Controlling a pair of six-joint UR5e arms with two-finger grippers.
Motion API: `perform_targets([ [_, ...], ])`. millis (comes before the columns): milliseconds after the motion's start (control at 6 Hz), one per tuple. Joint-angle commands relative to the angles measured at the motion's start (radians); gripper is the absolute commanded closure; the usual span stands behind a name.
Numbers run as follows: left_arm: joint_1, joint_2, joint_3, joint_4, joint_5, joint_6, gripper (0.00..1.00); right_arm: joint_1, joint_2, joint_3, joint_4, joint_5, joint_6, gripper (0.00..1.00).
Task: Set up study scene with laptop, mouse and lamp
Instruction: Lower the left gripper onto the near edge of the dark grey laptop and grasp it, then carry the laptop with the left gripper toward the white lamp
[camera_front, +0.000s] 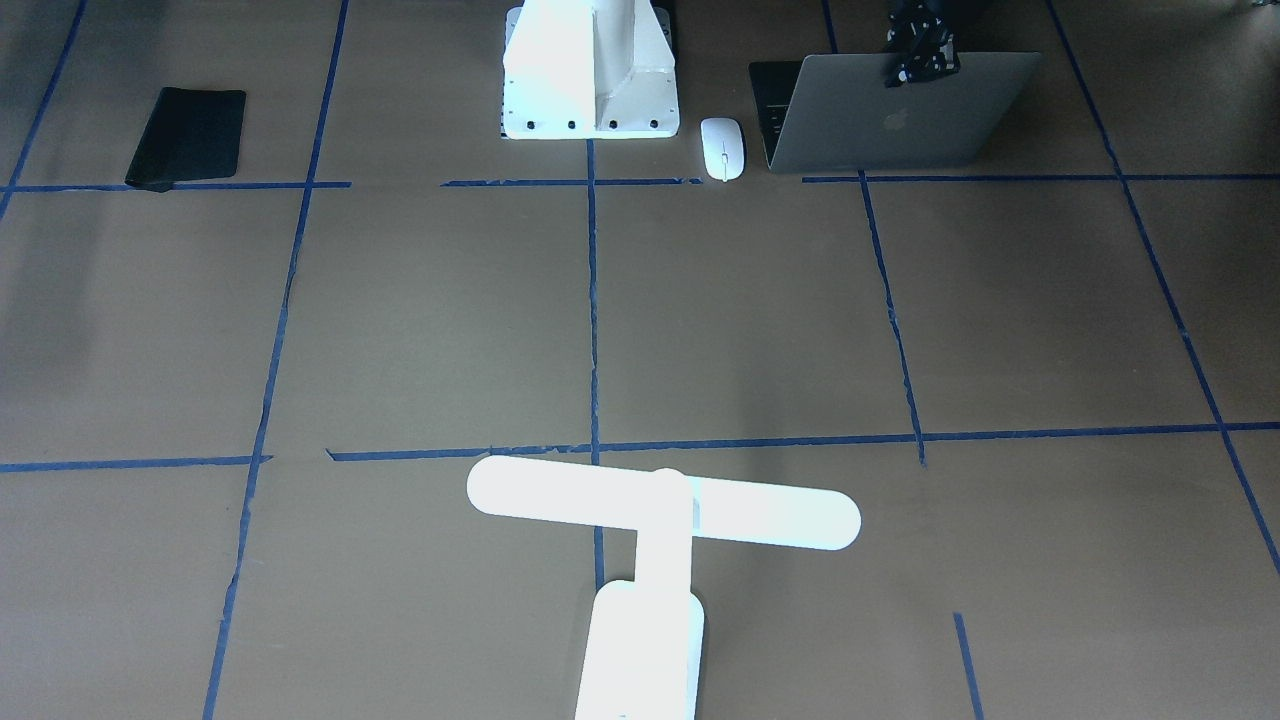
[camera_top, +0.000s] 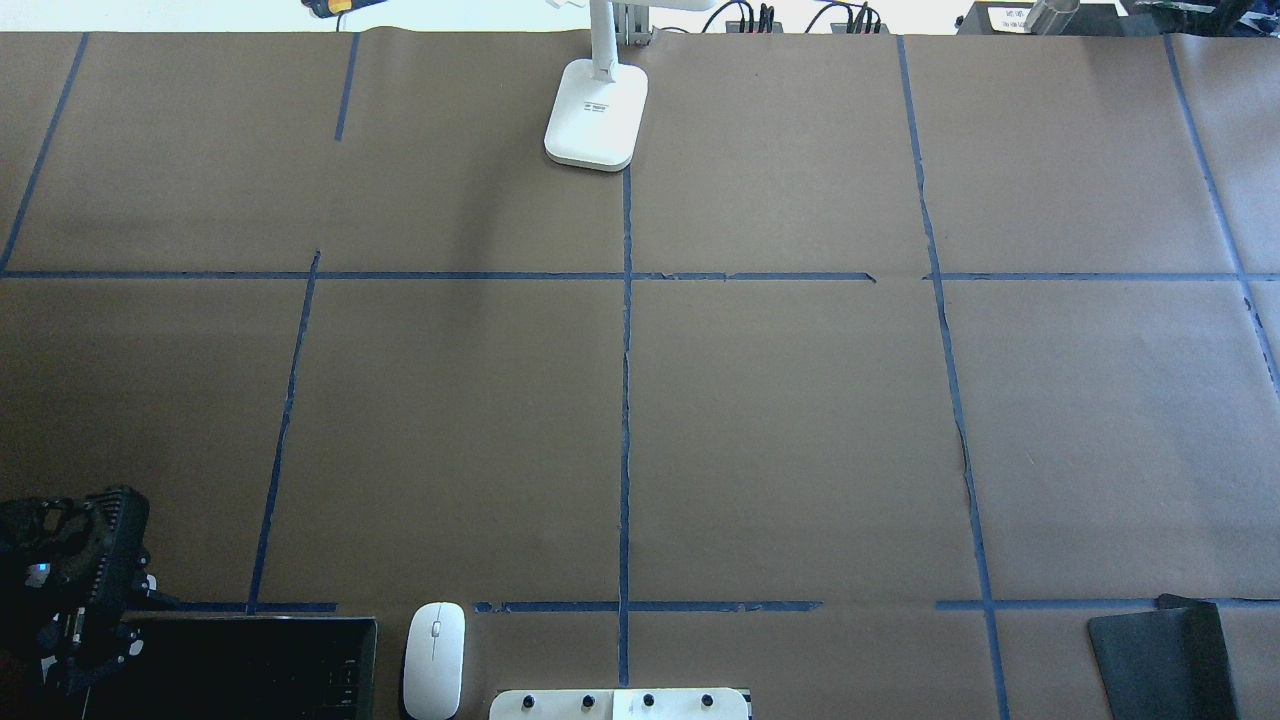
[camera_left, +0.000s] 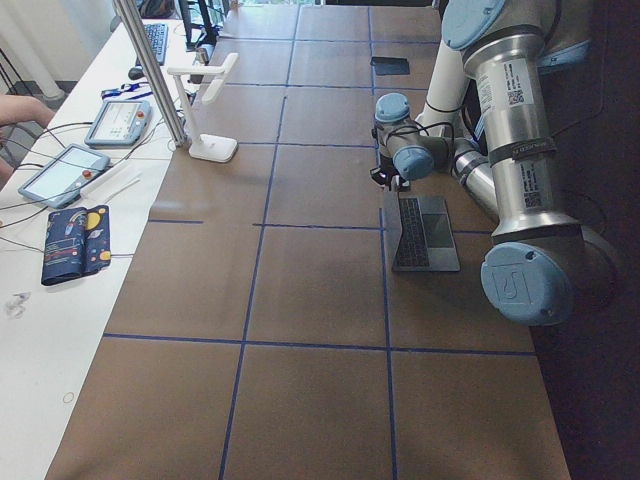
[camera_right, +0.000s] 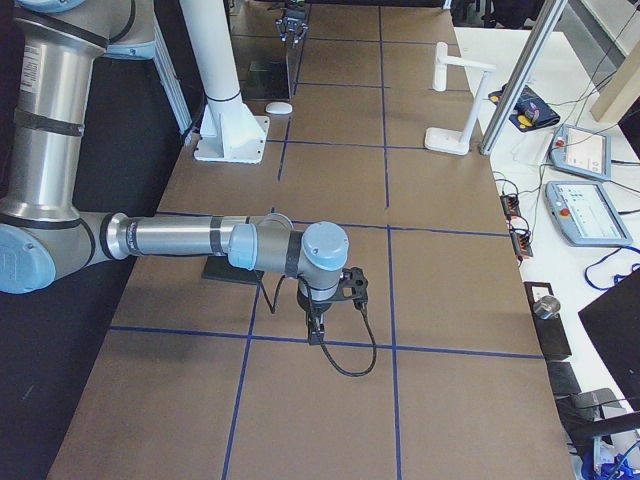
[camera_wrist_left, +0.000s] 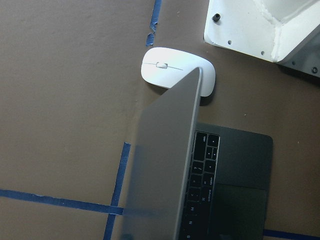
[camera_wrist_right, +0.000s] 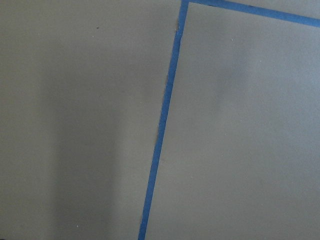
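The laptop (camera_front: 900, 120) stands open near the robot's base, its grey lid with the apple logo upright; the keys show in the left wrist view (camera_wrist_left: 205, 170). My left gripper (camera_front: 915, 70) is closing on the lid's top edge and also shows in the overhead view (camera_top: 90, 640). The white mouse (camera_front: 722, 148) lies beside the laptop, apart from it (camera_wrist_left: 170, 72). The white lamp (camera_front: 660, 510) stands at the table's far edge (camera_top: 597, 110). My right gripper (camera_right: 316, 330) hangs low over bare table; I cannot tell whether it is open or shut.
A white boxy pedestal (camera_front: 590, 70) stands next to the mouse. A flat black pad (camera_front: 188, 135) lies at the near edge on my right side (camera_top: 1155, 655). Blue tape lines (camera_wrist_right: 162, 125) cross the brown table paper. Operator tablets (camera_right: 585, 215) lie beyond the far edge.
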Motion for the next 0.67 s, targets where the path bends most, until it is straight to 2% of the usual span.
perform_targets([
  [0, -0.053, -0.005, -0.003, 0.043, 0.000, 0.090, 0.99, 0.000, -0.001, -0.001, 0.000, 0.001, 0.000, 0.00],
  [167, -0.085, -0.006, -0.003, 0.043, -0.002, 0.096, 1.00, 0.000, -0.001, -0.001, 0.000, 0.001, 0.000, 0.00],
  [500, -0.200, -0.012, -0.005, 0.044, -0.006, 0.266, 1.00, -0.002, 0.001, -0.003, 0.000, 0.003, 0.000, 0.00],
])
